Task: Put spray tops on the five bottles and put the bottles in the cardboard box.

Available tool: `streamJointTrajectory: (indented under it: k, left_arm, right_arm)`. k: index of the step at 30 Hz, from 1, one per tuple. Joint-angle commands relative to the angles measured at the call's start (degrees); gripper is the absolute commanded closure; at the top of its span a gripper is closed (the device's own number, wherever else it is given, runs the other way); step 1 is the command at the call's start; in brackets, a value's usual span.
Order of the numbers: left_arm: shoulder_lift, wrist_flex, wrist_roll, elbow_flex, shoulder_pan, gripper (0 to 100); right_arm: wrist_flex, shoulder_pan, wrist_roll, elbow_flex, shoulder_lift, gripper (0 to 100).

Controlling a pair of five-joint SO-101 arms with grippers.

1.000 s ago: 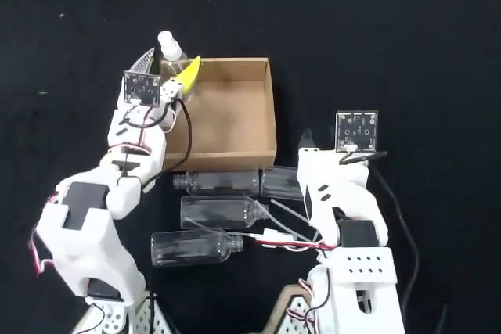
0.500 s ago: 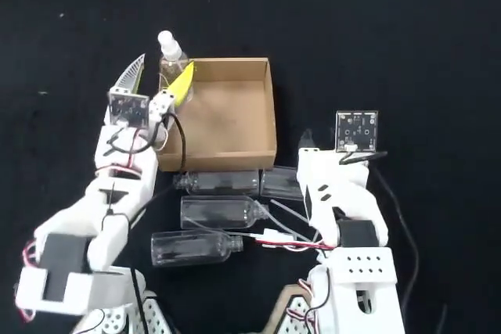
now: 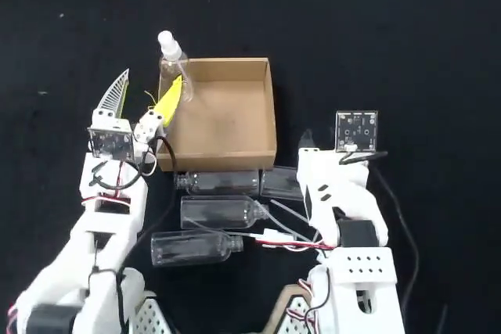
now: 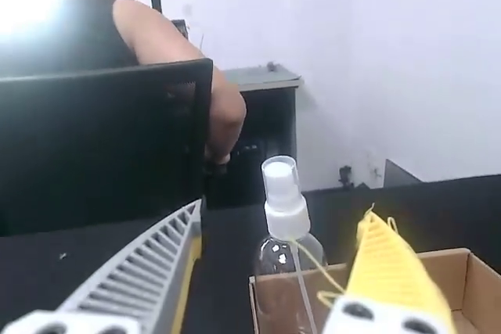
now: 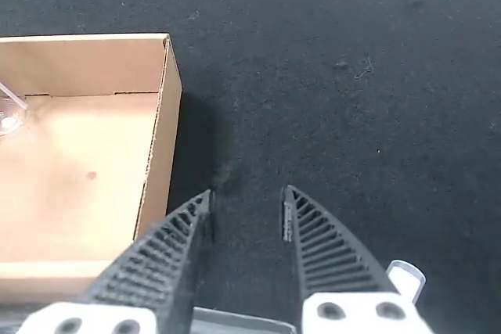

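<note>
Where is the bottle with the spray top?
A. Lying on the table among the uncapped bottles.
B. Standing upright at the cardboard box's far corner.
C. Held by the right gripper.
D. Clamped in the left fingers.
B: the capped bottle stands upright at the cardboard box corner, the left gripper open beside it.

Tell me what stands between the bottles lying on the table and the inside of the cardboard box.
Only the cardboard box itself: its near wall, beside which the nearest bottle lies. Inside, the capped bottle stands in the far left corner, and the left gripper holds its yellow finger over the left wall.
</note>
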State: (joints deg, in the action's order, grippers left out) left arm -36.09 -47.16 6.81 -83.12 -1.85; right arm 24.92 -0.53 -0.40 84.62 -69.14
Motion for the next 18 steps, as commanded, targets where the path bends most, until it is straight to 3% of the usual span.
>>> streamJointTrajectory:
  k: [1, 5, 8, 16, 18]
  left_arm:
    - [-10.55, 20.31, -0.44, 3.56, -0.04, 81]
    - [-22.51, 45.71, -0.44, 8.66, 0.13, 81]
    - [-31.38, 59.52, -0.26, 9.19, 1.10, 81]
    - [-55.21, 76.04, 0.70, 3.91, 0.92, 81]
    - [-60.57, 79.21, 5.54, 2.33, 1.27, 81]
  right_arm:
    - [-1.41, 1.32, 0.62, -0.13, -1.10, 87.1]
    - [-1.41, 1.32, 0.62, -0.13, -1.10, 87.1]
    - [-1.41, 1.32, 0.62, -0.13, -1.10, 87.1]
    - [-1.41, 1.23, 0.62, -0.13, -1.10, 87.1]
    - [-1.41, 1.32, 0.70, -0.13, -1.10, 87.1]
